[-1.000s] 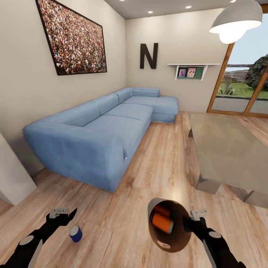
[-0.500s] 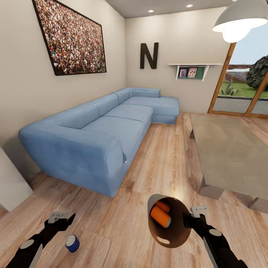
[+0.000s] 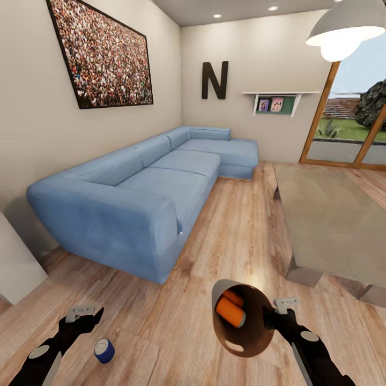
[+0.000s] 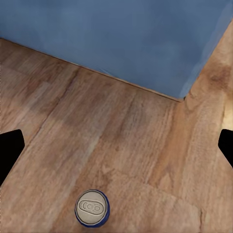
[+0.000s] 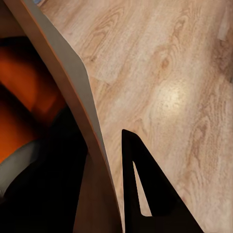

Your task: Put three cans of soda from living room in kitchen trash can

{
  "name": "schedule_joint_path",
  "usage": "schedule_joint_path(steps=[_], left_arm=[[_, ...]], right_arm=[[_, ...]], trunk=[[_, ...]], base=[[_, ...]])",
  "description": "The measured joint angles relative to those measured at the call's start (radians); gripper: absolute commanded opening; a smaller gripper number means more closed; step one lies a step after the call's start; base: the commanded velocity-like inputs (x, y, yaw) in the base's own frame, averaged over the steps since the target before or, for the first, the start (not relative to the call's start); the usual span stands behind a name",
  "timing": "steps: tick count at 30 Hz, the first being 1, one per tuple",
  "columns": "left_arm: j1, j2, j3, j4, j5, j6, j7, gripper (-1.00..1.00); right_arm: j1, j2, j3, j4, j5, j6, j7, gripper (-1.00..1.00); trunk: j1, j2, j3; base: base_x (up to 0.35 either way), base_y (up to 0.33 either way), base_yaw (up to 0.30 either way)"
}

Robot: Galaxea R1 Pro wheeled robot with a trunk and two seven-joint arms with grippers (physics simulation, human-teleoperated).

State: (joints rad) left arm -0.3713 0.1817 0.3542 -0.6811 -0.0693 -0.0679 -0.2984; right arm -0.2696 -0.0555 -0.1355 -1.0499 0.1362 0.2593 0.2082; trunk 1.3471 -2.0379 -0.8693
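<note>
Nearest, a dark blue soda can with a silver top (image 3: 104,350) stands upright on the wooden floor, just beside the spread left gripper (image 3: 84,314), whose fingers could knock it rolling if they descend off-centre. The right gripper (image 3: 280,311) pinches the rim of a round copper-brown bin (image 3: 239,317), tipped sideways, so its two bright orange cans (image 3: 230,310) might slide out. Beyond stretches a long light-blue corner sofa (image 3: 145,193).
</note>
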Motion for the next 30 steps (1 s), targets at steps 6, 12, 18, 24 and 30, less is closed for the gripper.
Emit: schedule_joint_path(steps=[6,12,18,24,30], left_arm=[[0.0,-0.001,-0.001,0.0,-0.001,0.0,0.005,1.0],[0.0,-0.001,0.0,-0.001,-0.001,0.006,0.006,1.0],[-0.017,-0.002,0.001,-0.006,0.004,0.192,0.01,1.0],[-0.176,0.005,0.0,0.039,0.0,0.372,0.097,1.0],[-0.236,0.0,0.0,0.083,0.001,0.38,0.151,1.0]], right_arm=[[0.0,0.002,0.001,0.004,0.002,-0.008,0.0,-1.0],[0.0,0.002,0.002,0.016,0.001,0.002,0.007,-1.0],[-0.007,0.003,0.008,0.012,0.006,0.076,0.01,-1.0],[-0.013,0.005,0.014,0.007,0.005,0.12,0.011,-1.0],[-0.014,0.008,0.019,0.008,0.006,0.124,0.011,-1.0]], trunk=[[0.0,0.0,0.0],[0.004,-0.007,-0.003],[0.027,-0.049,-0.022],[0.05,-0.091,-0.041],[0.073,-0.133,-0.059]], base=[[0.0,0.0,0.0],[0.0,0.0,0.0],[0.0,0.0,0.0],[0.0,0.0,0.0],[0.0,0.0,0.0]])
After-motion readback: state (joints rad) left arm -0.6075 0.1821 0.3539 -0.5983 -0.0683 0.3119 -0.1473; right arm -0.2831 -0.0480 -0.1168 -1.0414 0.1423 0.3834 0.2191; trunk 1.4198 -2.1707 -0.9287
